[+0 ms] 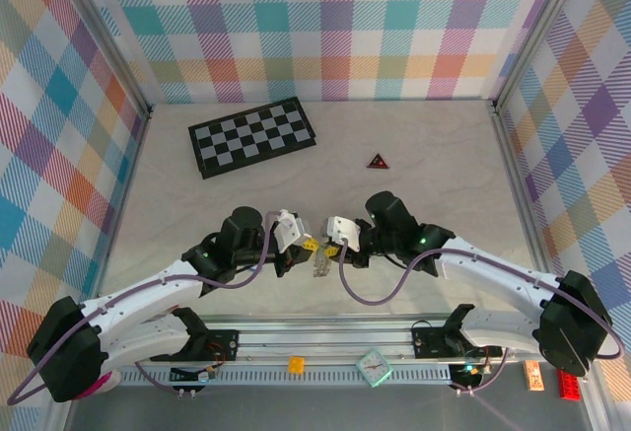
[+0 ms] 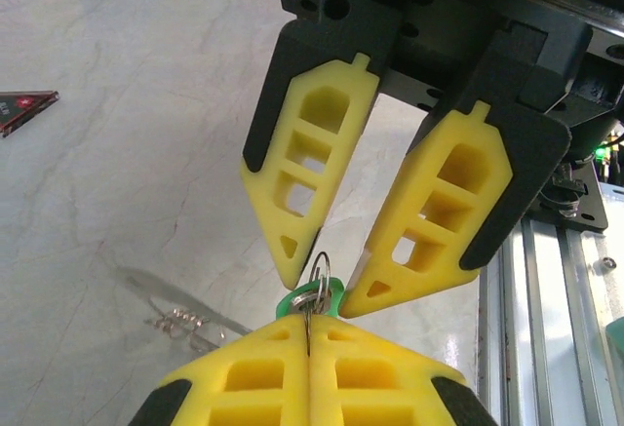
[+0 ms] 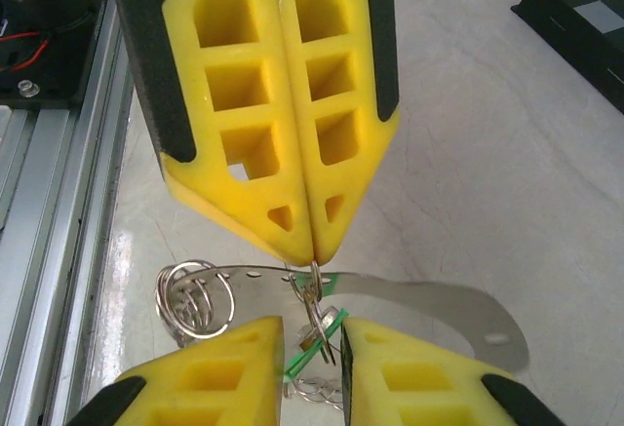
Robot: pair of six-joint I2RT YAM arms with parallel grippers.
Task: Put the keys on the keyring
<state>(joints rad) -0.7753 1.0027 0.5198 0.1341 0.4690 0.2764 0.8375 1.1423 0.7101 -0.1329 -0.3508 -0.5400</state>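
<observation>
Standoff above the table [image 1: 444, 155]: your left gripper [image 2: 309, 327] is clamped tight on the keyring [image 2: 317, 272], with the green key [image 2: 333, 292] hanging at its tips. Your right gripper [image 3: 312, 338] stands narrowly parted around that key. Whether it grips, you cannot tell.

Left claw [image 3: 310, 246] pressed shut, right claw [image 2: 327, 285] slightly parted, the two facing tip to tip
</observation>
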